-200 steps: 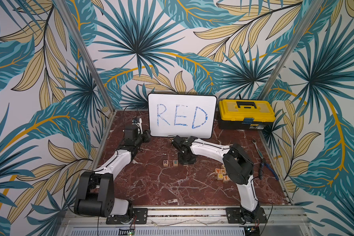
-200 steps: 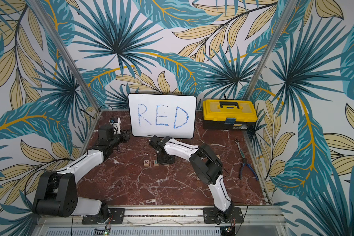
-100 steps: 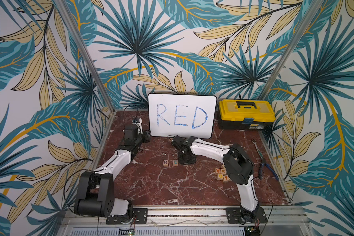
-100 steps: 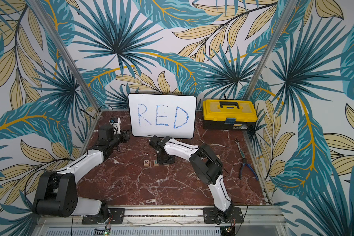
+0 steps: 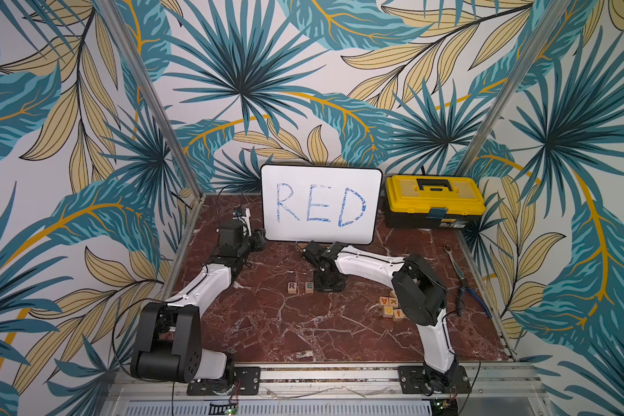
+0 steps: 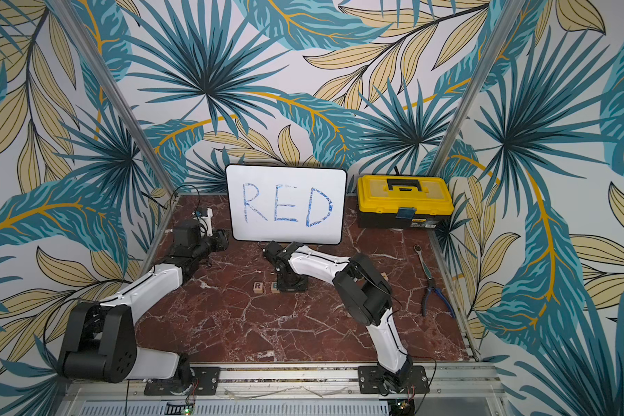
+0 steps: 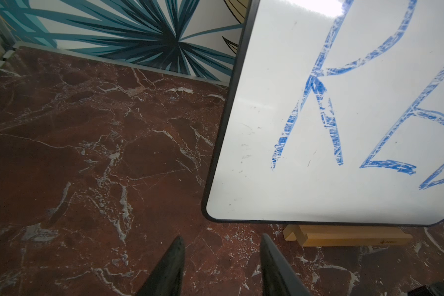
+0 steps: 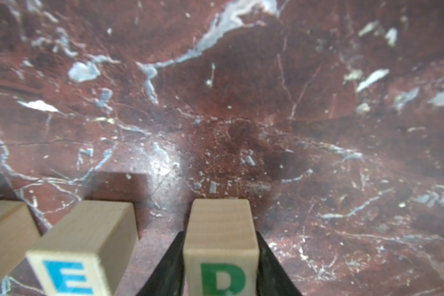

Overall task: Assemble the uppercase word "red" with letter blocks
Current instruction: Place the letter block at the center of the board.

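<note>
We see the right end effector (image 8: pixel 219 266) with its fingers against both sides of the D block (image 8: pixel 219 230), which rests on the desk (image 8: pixel 318 102); whether the grip is loosening we cannot tell. At 9 o'clock of the D block, just beside it with a narrow gap, stands the E block (image 8: pixel 87 230); the R block (image 5: pixel 292 287) follows at 9 o'clock of that. We judge the word laid out, with only release and retreat left. The left end effector (image 7: pixel 222 258) is parted and empty near the board (image 7: pixel 344 128), which reads "RED" in blue. Spare blocks (image 5: pixel 389 306) show A, K, O, f.
</note>
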`<state>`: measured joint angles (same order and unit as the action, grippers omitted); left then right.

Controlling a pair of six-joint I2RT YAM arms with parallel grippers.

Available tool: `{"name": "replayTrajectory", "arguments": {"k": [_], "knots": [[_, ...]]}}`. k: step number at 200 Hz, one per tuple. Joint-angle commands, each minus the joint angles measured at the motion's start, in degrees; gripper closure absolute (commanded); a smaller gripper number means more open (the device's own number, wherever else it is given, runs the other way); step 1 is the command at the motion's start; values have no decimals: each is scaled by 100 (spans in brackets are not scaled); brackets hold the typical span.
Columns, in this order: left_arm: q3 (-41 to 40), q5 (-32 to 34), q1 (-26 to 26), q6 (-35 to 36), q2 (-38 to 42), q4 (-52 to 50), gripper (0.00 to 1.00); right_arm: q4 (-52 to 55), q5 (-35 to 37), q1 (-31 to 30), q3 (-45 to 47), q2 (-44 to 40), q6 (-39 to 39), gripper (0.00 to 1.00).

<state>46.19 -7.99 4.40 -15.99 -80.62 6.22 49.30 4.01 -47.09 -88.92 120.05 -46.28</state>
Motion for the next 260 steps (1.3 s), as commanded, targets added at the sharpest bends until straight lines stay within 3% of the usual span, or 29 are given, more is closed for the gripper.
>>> {"name": "replayTrajectory", "arguments": {"k": [1,260], "knots": [[-146,-41,-62,15,133,115,52,22,65,-37,118,-183,-118,57],[-172,-61,-62,-7,188,109,52,-171,52,-99,232,-399,-118,58]]}}
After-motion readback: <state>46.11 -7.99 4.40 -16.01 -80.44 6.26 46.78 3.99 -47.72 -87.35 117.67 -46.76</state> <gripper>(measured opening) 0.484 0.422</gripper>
